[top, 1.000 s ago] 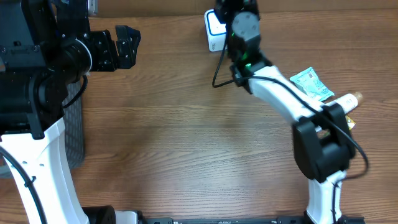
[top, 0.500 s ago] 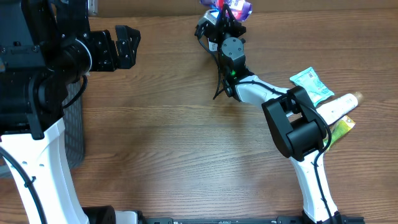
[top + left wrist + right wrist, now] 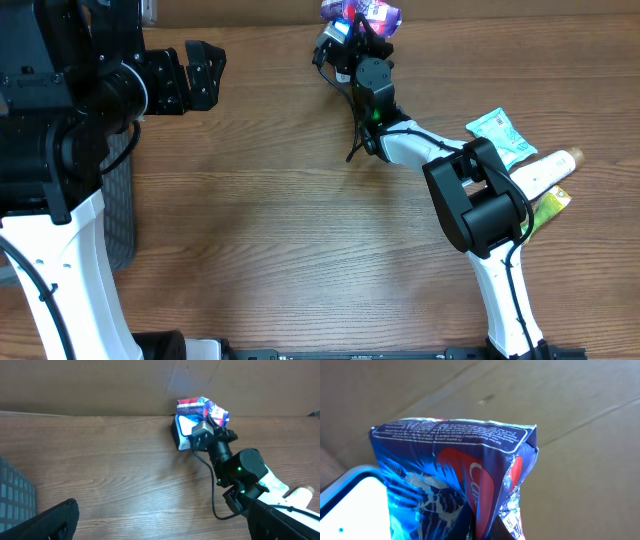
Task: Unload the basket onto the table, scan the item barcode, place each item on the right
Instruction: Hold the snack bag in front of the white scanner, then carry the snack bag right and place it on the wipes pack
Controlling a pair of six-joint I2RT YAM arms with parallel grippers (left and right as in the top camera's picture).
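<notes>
Right wrist view: nearest the lens, a crinkled blue-and-red packet [image 3: 455,475] stands up out of my right claw [image 3: 214,419], whose jaws are clamped tight on its lower end. At lower left, just beside the packet, is the white, blue-rimmed face of the scanner [image 3: 350,505]; whether the two touch I cannot tell. Brown cardboard [image 3: 560,405] fills the background. Left wrist view: across the wooden table [image 3: 100,470], my right arm reaches to the far edge, with the packet held above the scanner, against the cardboard wall. Overhead view: my left claw [image 3: 205,76] hangs at the table's left side, jaws spread wide and holding nothing, well apart from the packet. A dark mesh basket [image 3: 120,190] sits beneath that arm. On the right side, near my right arm's base, lie a teal sachet [image 3: 497,134], a white tube [image 3: 545,168] and a green packet [image 3: 548,208], close together.
</notes>
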